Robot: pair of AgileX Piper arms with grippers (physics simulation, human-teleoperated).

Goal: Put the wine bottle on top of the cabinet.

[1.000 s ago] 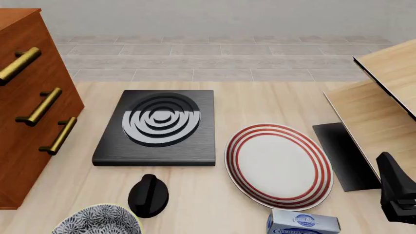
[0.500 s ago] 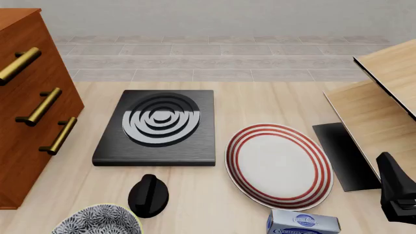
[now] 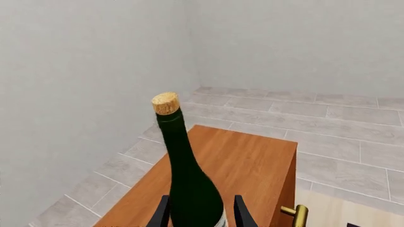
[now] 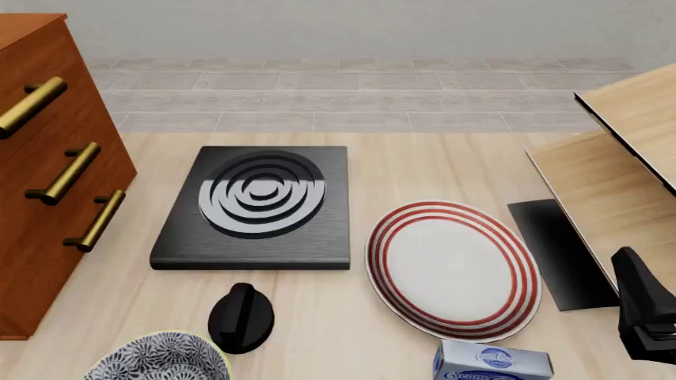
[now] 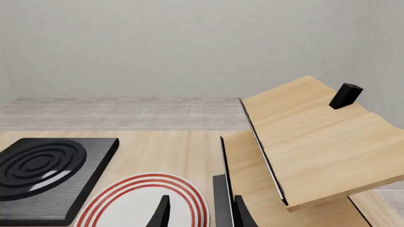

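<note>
The wine bottle (image 3: 189, 189), dark green with a tan cork, stands upright between the two black fingers of my left gripper (image 3: 202, 216), which is open around its body. Just beyond and below it lies the flat top of the reddish-brown cabinet (image 3: 221, 165); whether the bottle's base touches it is hidden. In the front view the cabinet (image 4: 47, 206) stands at the far left with its brass handles, while the bottle and left gripper are out of frame. My right gripper (image 5: 202, 215) is open and holds nothing, low at the right edge (image 4: 644, 317).
A black hob plate (image 4: 253, 207) lies mid-table, with a red-ringed plate (image 4: 452, 269) to its right. Near the front edge are a black knob (image 4: 241, 317), a patterned bowl (image 4: 158, 364) and a blue box (image 4: 493, 362). A pale wood structure (image 4: 623, 158) fills the right.
</note>
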